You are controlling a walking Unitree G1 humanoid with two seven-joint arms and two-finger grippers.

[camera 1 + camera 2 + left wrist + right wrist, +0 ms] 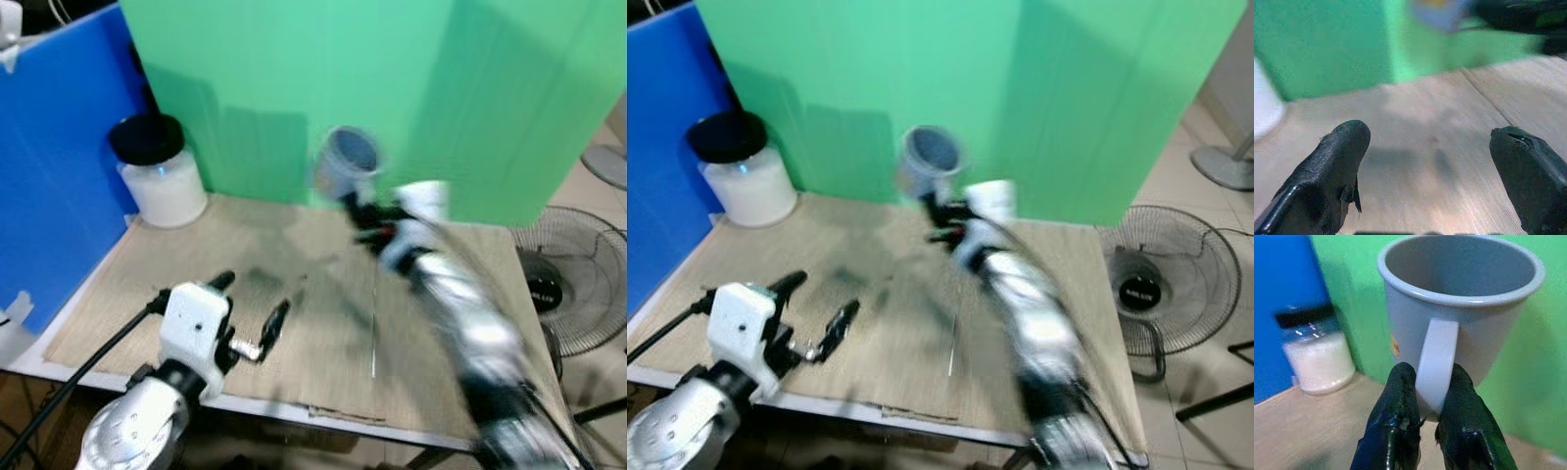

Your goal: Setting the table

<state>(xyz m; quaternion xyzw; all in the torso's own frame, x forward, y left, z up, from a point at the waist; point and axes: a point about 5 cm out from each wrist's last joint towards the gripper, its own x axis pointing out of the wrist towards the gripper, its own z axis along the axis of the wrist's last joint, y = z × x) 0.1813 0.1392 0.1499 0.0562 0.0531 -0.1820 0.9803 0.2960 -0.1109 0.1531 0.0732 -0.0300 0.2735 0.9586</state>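
Near the front edge of the table (pixel 118 294), the left gripper (pixel 250 313) is kept low with its fingers spread wide and nothing between them, presumably kept clear. Farther back, above the table's rear edge, a grey mug (pixel 1459 313) is held aloft by its handle, pinched between the right gripper's (pixel 1425 406) fingers, probably so it stays upright for setting down. A white jar (pixel 162 176) with a black lid is seen at the far left corner.

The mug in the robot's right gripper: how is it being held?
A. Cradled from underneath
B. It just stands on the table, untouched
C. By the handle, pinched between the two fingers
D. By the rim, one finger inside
C: in the right wrist view the right gripper has its two black fingers closed on either side of the mug's handle, with the mug up off the table.
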